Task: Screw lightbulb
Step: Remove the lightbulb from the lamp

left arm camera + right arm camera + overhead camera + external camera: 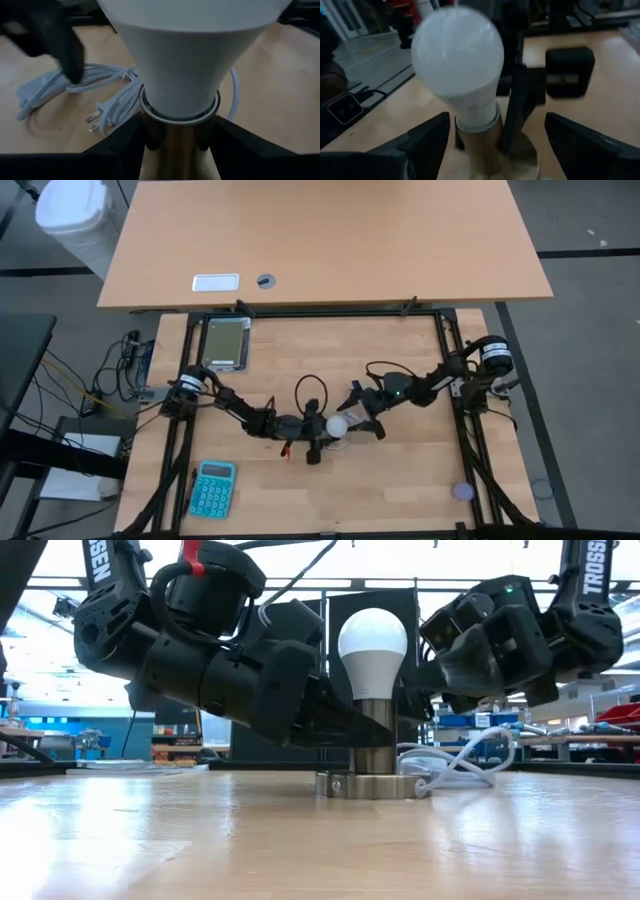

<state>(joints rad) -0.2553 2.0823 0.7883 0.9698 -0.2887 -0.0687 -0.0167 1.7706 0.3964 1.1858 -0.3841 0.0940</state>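
The lightbulb (372, 652) stood upright in the metal socket (371, 730) at mid-table, its narrow base already down inside the collar, so the bulk of the job looked done. The left gripper (177, 137) was clamped on the socket's post just under the bulb, one dark finger on each side in the left wrist view, steadying the stand and its round base (372, 785). The right gripper (495, 137) hung just beside the bulb with its fingers spread wide apart, touching nothing: open, not gripping! From above, the two arms met around the bulb (338, 425), well clear of the teal calculator (212, 488). The white cord (460, 762) lay coiled behind the socket, unplugged as far as the left wrist view showed. What remained, by my reading, was perhaps a last tightening turn; whether the thread was fully seated could not be told.
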